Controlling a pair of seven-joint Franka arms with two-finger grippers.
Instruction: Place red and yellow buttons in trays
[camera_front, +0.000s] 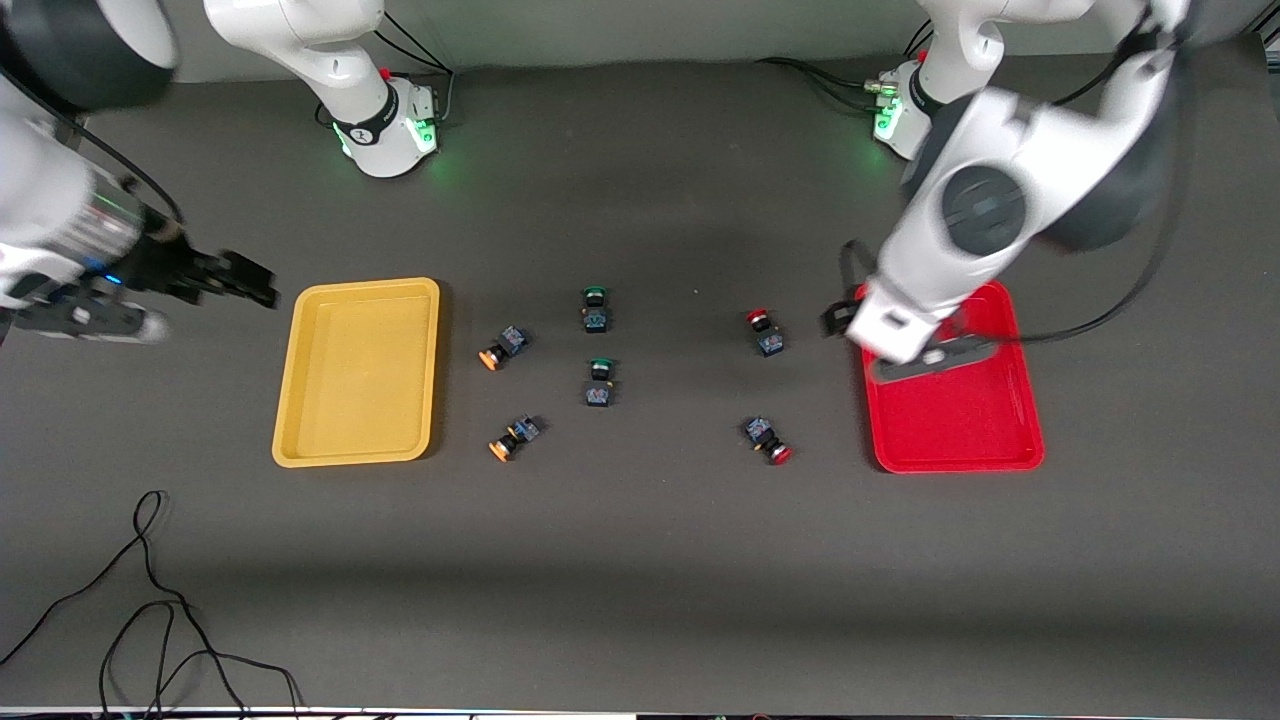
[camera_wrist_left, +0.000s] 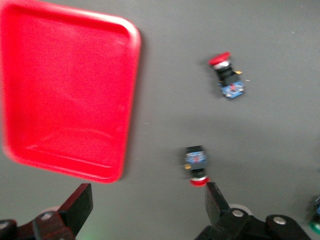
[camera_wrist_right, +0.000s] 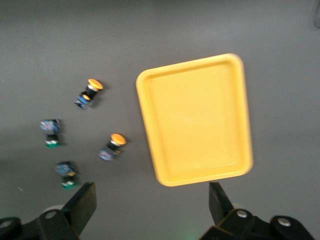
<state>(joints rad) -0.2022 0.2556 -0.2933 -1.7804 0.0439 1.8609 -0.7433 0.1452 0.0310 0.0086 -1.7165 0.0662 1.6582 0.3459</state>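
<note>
A yellow tray (camera_front: 355, 372) lies toward the right arm's end of the table and a red tray (camera_front: 960, 420) toward the left arm's end. Two yellow-capped buttons (camera_front: 503, 347) (camera_front: 515, 438) lie beside the yellow tray. Two red-capped buttons (camera_front: 765, 332) (camera_front: 768, 440) lie beside the red tray. My left gripper (camera_front: 840, 318) is open and empty over the table by the red tray's (camera_wrist_left: 65, 95) farther corner, with one red button (camera_wrist_left: 196, 165) by a fingertip and the other red button (camera_wrist_left: 227, 75) farther off. My right gripper (camera_front: 250, 282) is open and empty, beside the yellow tray (camera_wrist_right: 200, 120).
Two green-capped switches (camera_front: 596, 310) (camera_front: 599, 382) lie in the middle between the yellow and red buttons. They also show in the right wrist view (camera_wrist_right: 50, 132) (camera_wrist_right: 66, 175). Loose black cables (camera_front: 150, 600) lie at the table's near edge toward the right arm's end.
</note>
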